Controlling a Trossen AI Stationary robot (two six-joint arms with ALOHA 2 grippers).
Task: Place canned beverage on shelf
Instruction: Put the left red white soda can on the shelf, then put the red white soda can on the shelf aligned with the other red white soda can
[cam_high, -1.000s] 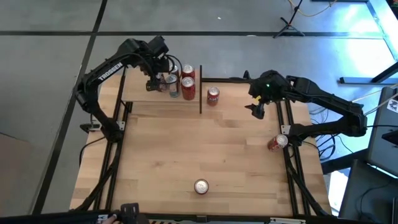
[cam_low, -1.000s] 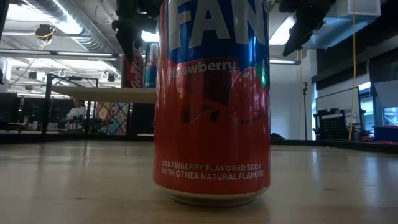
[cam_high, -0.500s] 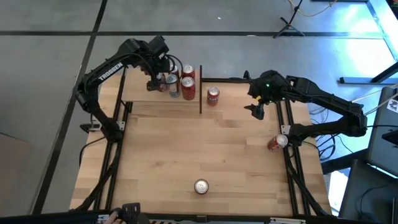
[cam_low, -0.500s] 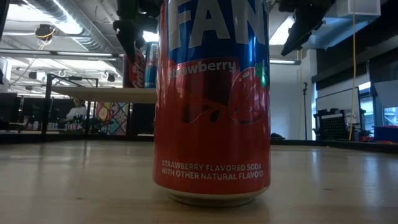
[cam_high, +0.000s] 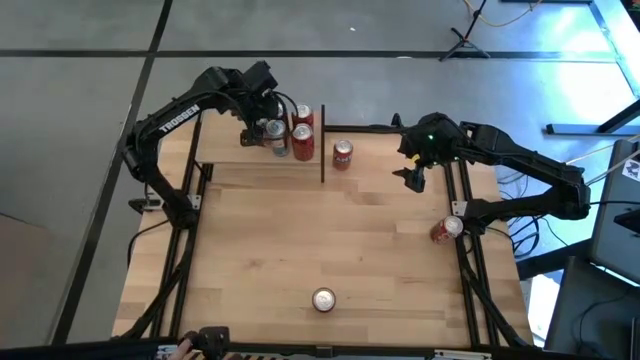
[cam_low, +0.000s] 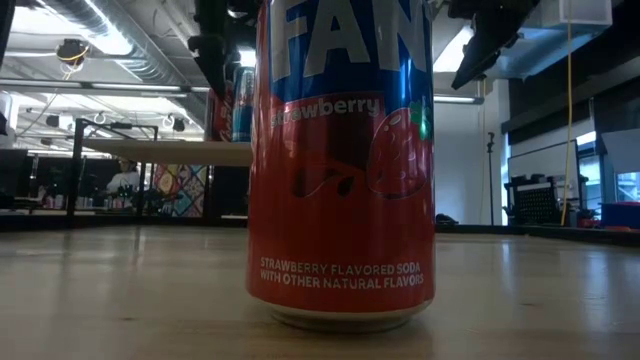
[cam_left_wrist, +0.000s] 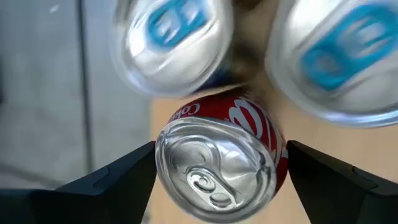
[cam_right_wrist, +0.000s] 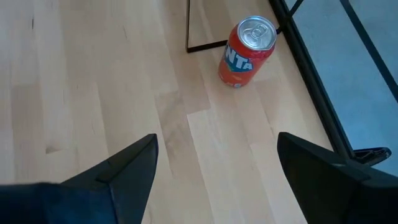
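Over the shelf at the bench's far left, the left pincer (cam_high: 262, 128) straddles a red cola can (cam_left_wrist: 219, 155).
From the left wrist camera its two dark fingers (cam_left_wrist: 115, 180) stand wide on either side of that can with no gap visible on either flank, though it looks spread and not gripping; two blue-topped cans (cam_left_wrist: 171, 40) crowd close beside it on the shelf (cam_high: 230, 150). A can like this is likely rigid, smooth and slippery on its painted wall, and dents if squeezed hard, so the sensible hold is across the middle of the body. The right pincer (cam_high: 414, 176) hangs spread and empty over the bench (cam_high: 330, 240), with an orange soda can (cam_right_wrist: 246, 51) standing ahead of it.
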